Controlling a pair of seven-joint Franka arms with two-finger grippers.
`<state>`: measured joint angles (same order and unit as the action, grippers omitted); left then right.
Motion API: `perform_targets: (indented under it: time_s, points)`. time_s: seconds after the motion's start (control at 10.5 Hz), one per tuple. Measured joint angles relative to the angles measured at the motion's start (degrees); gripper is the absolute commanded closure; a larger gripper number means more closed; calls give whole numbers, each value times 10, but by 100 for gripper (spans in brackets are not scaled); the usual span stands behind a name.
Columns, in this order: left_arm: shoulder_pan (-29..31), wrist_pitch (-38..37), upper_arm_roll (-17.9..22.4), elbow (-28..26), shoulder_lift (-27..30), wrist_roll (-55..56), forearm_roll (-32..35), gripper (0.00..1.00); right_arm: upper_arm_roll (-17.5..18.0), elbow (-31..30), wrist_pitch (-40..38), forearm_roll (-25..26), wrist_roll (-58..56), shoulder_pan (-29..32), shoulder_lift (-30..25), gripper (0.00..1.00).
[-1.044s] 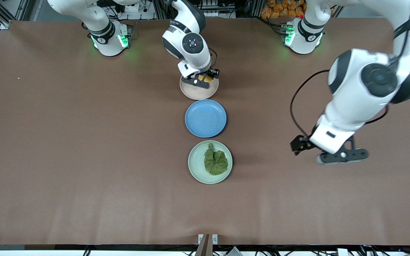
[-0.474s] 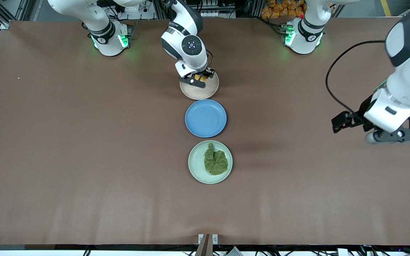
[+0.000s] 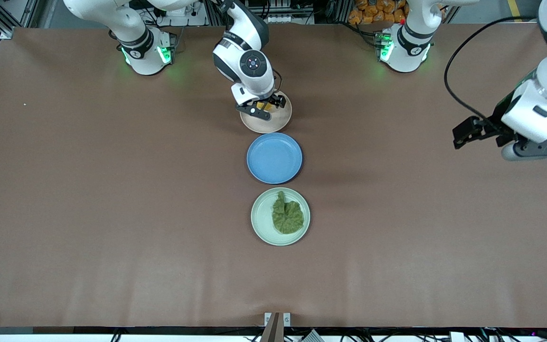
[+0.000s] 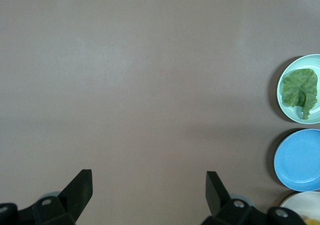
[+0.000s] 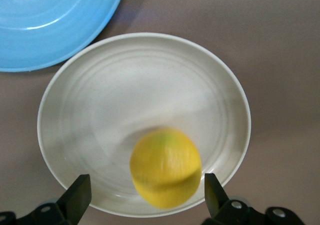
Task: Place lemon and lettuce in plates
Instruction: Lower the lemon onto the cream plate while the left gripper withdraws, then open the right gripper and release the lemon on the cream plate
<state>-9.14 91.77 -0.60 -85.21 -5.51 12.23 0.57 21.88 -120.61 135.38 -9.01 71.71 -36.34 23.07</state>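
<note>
From the front we see a brown table with three plates in a row: beige plate, blue plate, mint green plate holding the lettuce. Our right gripper hangs over the beige plate.

In the left wrist view, our left gripper spreads its jaws over bare tabletop.

In the right wrist view, jaws stand apart around the lemon in the beige plate.

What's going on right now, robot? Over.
Right gripper open over beige plate, lemon in it. Left gripper open, over bare table. Lettuce on green plate. Nothing blocking.
</note>
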Motion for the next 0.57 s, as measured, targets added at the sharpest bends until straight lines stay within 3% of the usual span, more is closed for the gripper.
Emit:
perform_targets:
  time_s: [0.19, 0.38, 0.57]
  points:
    - [5, -20, 1, -1, 15, -3, 0, 0, -2, 2, 1, 0, 3, 1, -1, 0]
    - [20, -30, -1, -1, 25, -30, 0, 0, -26, 28, -7, 1, 0, 5, -5, 0]
    - [84, -33, -39, -3, 31, -52, 0, 0, -58, 78, -49, 3, -60, 28, -6, 0]
